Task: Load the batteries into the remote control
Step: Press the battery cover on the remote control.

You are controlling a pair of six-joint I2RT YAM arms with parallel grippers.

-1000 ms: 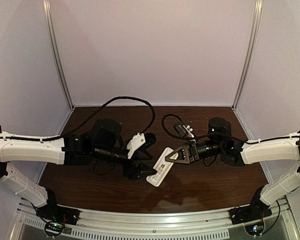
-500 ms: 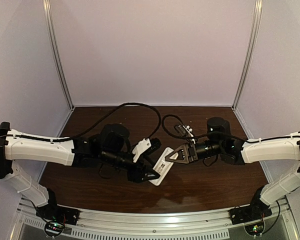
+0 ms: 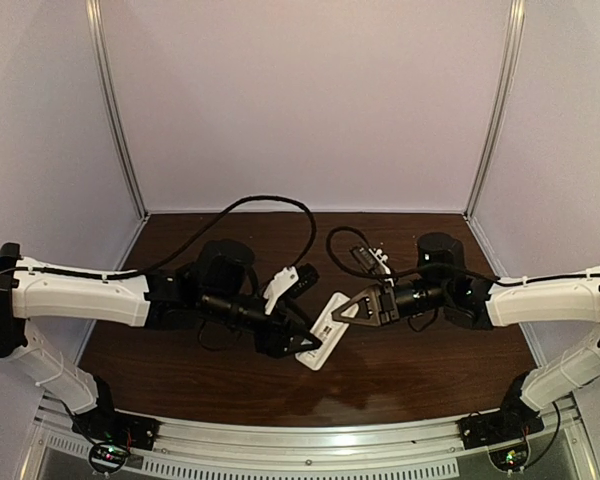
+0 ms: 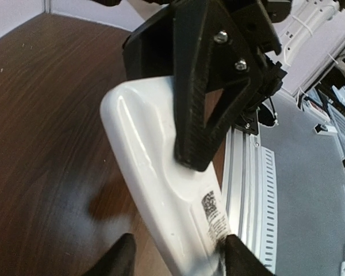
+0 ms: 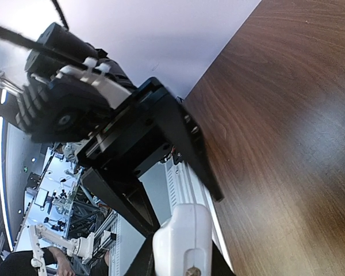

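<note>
Right gripper (image 3: 344,313) clenched on the upper end of the remote control (image 3: 320,352), centre of top view. Left gripper (image 4: 175,259) released, straddling its lower end: lower-right fingertip (image 4: 236,259) touching, lower-left one apart. Right arm's finger (image 4: 201,98) covers the remote's middle in left wrist view. Battery bay contents: can't tell. Black cable (image 3: 270,201) loops behind on the table (image 3: 430,370).

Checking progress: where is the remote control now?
Top view, centre: right pincer clamps the remote control from the right, left pincer straddles its near end.
</note>
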